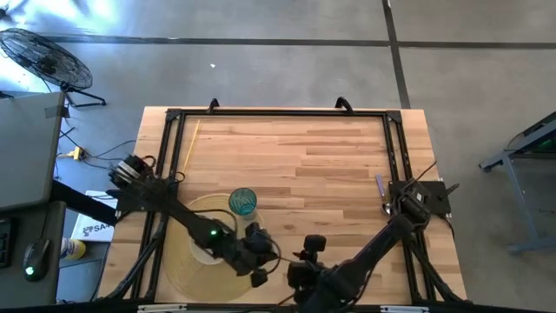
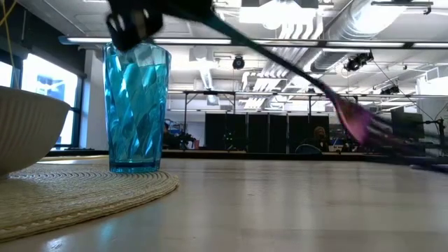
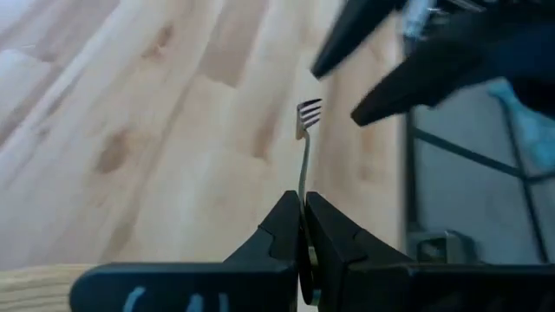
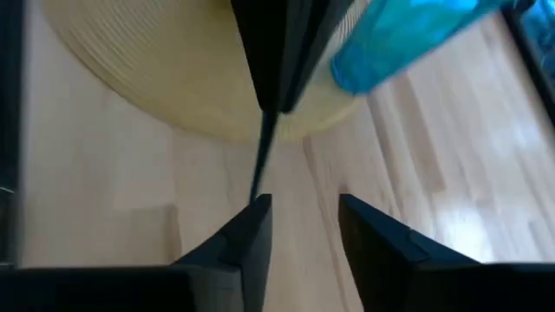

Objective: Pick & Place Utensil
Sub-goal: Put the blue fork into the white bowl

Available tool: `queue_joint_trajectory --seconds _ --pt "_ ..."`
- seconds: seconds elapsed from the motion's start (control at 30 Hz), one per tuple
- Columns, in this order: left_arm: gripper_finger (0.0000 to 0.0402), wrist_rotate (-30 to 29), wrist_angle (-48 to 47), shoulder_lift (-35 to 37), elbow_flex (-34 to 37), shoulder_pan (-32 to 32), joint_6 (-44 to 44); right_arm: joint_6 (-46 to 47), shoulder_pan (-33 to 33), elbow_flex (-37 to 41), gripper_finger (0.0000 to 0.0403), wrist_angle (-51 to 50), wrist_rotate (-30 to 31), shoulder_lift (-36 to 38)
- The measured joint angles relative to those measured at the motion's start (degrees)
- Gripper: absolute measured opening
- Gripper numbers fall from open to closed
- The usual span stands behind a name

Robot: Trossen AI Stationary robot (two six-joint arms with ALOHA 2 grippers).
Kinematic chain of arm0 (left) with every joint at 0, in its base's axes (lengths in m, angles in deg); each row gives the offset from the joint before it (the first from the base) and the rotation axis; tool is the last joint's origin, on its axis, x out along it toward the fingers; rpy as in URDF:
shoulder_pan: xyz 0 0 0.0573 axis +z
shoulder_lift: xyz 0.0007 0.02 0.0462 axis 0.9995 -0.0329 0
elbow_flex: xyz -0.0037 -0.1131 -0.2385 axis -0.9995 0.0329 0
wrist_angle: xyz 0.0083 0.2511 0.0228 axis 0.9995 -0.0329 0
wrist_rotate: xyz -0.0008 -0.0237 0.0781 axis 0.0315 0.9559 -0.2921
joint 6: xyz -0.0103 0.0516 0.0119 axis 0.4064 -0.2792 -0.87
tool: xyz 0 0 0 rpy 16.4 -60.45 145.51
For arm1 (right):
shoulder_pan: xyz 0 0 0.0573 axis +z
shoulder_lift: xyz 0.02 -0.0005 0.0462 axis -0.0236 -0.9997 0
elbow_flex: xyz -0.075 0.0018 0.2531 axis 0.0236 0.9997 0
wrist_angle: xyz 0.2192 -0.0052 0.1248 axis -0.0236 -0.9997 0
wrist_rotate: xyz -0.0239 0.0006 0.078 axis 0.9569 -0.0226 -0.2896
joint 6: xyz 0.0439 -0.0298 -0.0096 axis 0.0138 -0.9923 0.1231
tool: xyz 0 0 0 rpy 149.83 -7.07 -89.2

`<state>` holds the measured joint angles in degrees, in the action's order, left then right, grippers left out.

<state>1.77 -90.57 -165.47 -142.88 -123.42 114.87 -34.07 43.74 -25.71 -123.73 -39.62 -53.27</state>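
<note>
The fork [image 3: 304, 143] was off the bench, pinched by its handle in the left pincer [image 3: 303, 227], whose 2 dark fingers were pressed together on the thin metal stem with the tines pointing away from the wrist. It looked like a slim metal utensil with 4 short tines, dark teal along the stem and purple at the head, held well clear of the wood below. In the high view the left pincer [image 1: 257, 276] sat near the front edge of the bench [image 1: 304, 156], just beside the round woven placemat [image 1: 187, 261], with the right pincer [image 1: 304, 261] close by. The right pincer [image 4: 303, 217] stood spread, its 2 fingers apart and empty, aimed at the fork end hanging in front of it. The step in hand appeared to be a handover or a carry toward the setting; the next move likely called for the right pincer to back away while the left kept the fork and carried it on. A blue tumbler [image 1: 242, 202] stood on the placemat, beside a pale ribbed bowl [image 2: 28, 136]. A purple-handled spoon [image 1: 382, 193] lay far off at the right side.
</note>
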Motion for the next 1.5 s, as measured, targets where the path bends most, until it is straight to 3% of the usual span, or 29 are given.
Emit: queue_joint_trajectory --seconds 0.2,0.37,0.6,0.83,1.0,1.33,1.5 --pt "0.0002 1.7 -10.2 8.5 0.0 -6.0 -0.8 -2.3 2.0 -4.3 0.0146 0.1 4.1 0.0" --pt "0.0001 0.0 -21.7 17.5 0.0 -12.0 4.7 -0.5 3.0 -3.6 0.0144 0.6 4.0 0.1" --pt "0.0001 -4.0 -42.4 29.1 0.0 -18.6 21.4 0.8 3.4 -0.4 0.0141 3.2 3.9 0.0" --pt "0.0001 -3.4 -65.7 35.2 0.0 -19.8 38.9 2.2 3.4 -0.2 0.0141 3.7 3.6 0.0" --pt "0.0001 -2.7 -67.4 38.2 0.0 -19.8 39.0 2.3 3.4 -0.2 0.0141 3.8 3.3 0.0" --pt "0.0001 6.6 -64.5 38.5 3.5 -19.8 36.2 2.2 3.4 -0.2 0.0141 4.1 4.1 0.0" --pt "0.0001 4.8 -64.2 41.5 6.6 -19.8 37.4 2.2 3.3 -0.2 0.0141 4.4 4.2 0.0"
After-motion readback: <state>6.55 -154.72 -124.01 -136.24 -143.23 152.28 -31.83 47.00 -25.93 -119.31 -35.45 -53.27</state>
